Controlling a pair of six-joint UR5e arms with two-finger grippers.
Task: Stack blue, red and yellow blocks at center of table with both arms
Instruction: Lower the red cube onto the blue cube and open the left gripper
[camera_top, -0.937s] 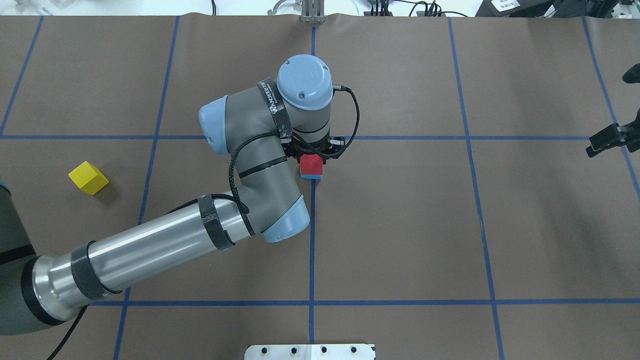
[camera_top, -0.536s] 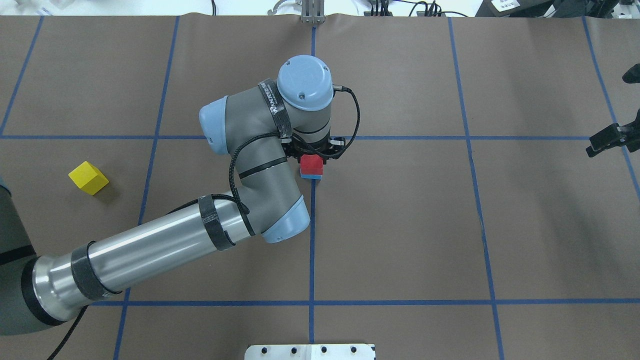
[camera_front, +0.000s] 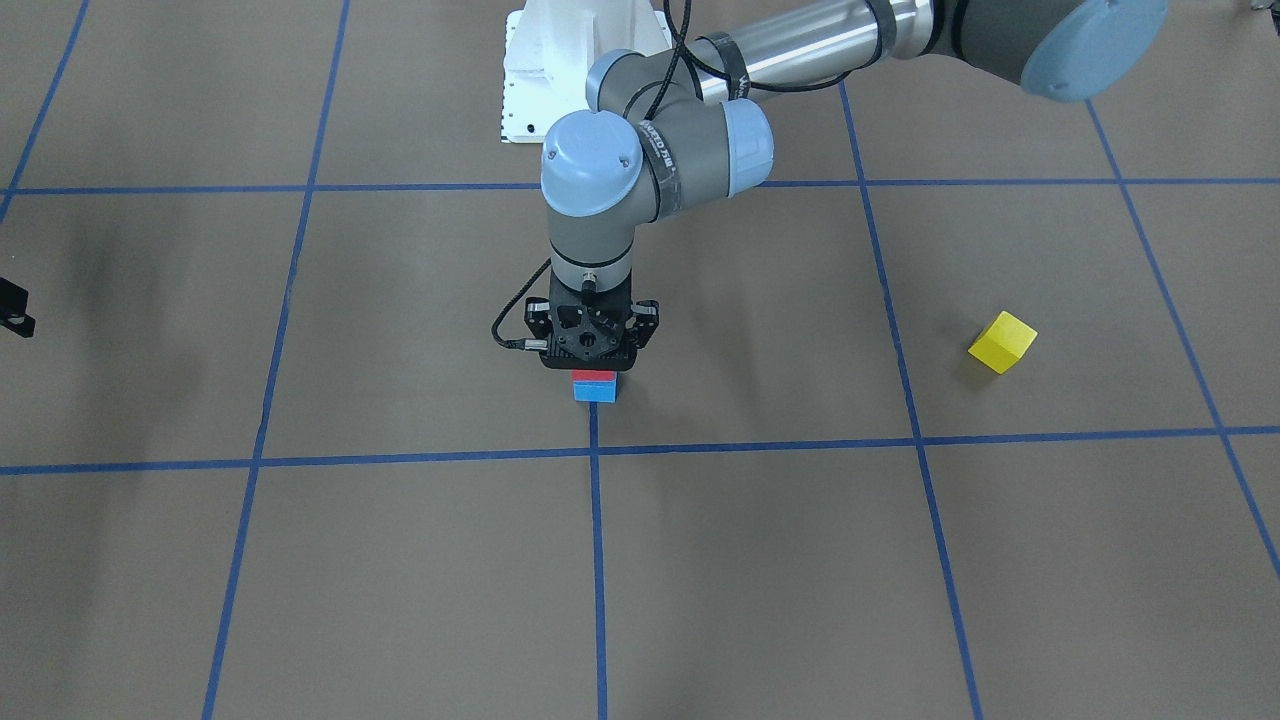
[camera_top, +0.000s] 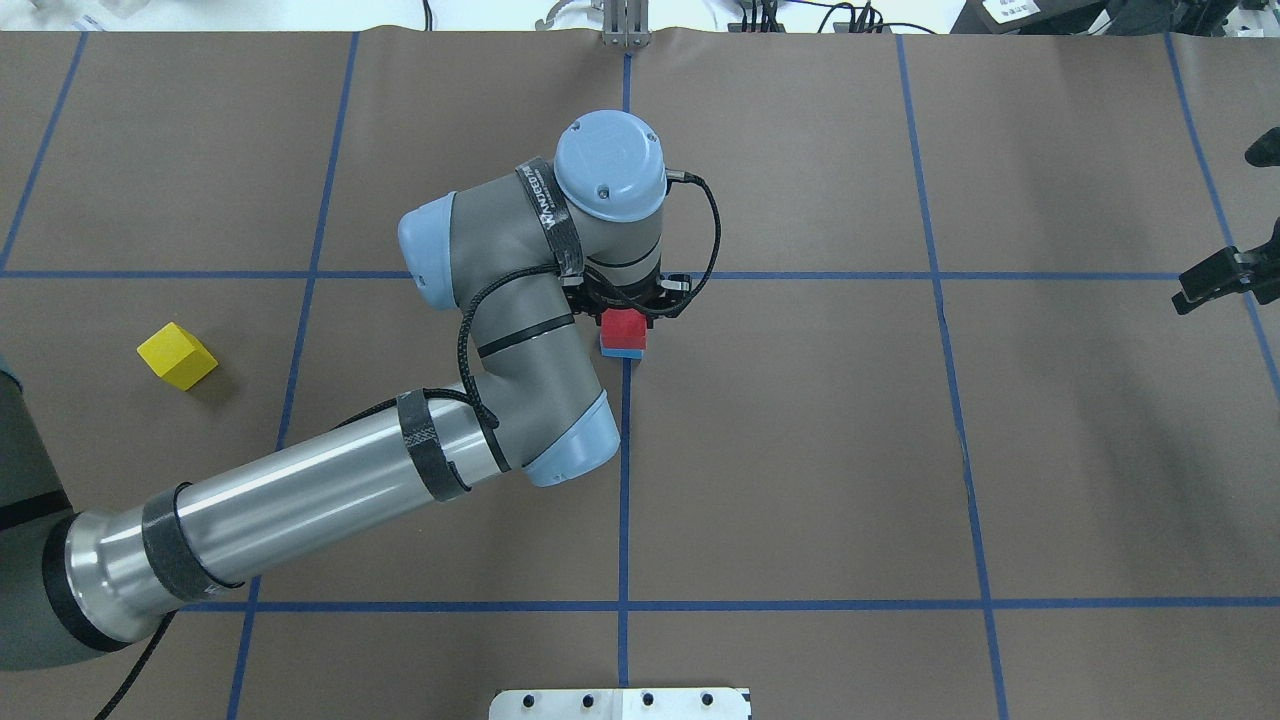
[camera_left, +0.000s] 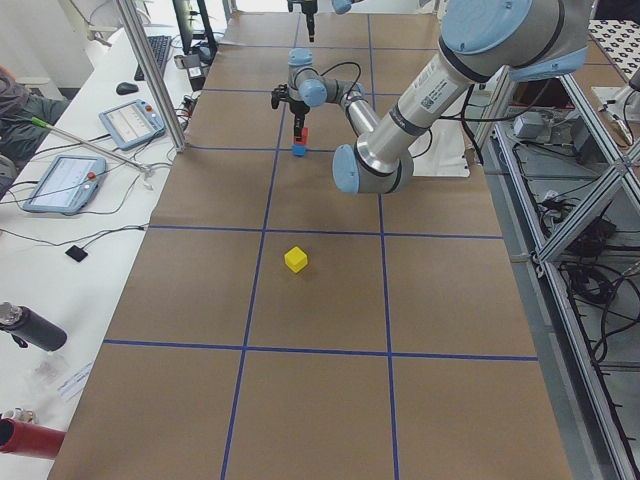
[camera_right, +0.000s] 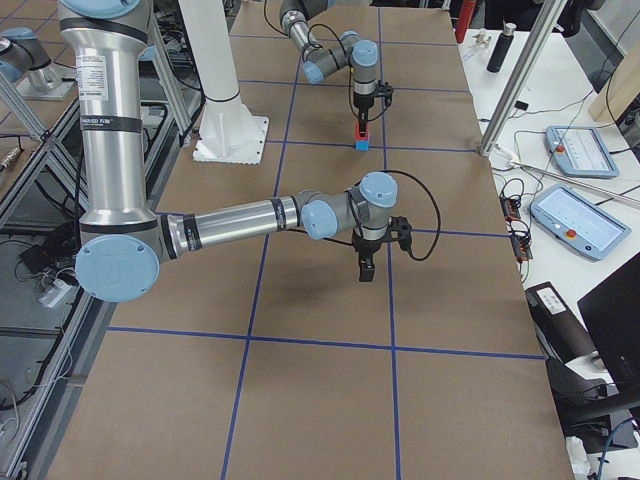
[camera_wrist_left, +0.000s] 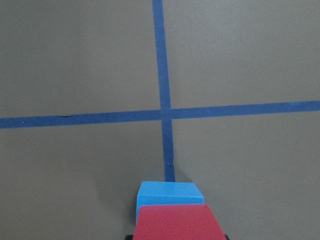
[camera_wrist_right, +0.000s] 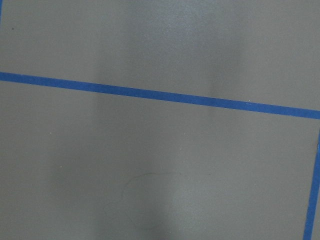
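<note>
Blocks stand two high at the centre of the worktop (camera_top: 800, 450): the red block (camera_top: 623, 326) sits squarely on the blue block (camera_top: 623, 353), and the blue one rests on the brown paper just beside the crossing of two blue tape lines (camera_top: 624, 480). The left gripper (camera_top: 624, 318) points straight down over the pair. Its fingers lie close against two opposite sides of the red block, clamped on it. In the left wrist view the red top fills the lower edge, with a strip of the blue block showing beyond it and the tape crossing farther on.

The yellow block (camera_top: 176, 356) lies alone near the worktop's left edge, turned at an angle to the tape grid and well apart from the stack and from both grippers.

The right gripper (camera_top: 1215, 280) hangs above the paper at the worktop's right edge, far from all three blocks. Whether its fingers are apart or together I cannot tell. Its wrist camera shows only brown paper and tape.
</note>
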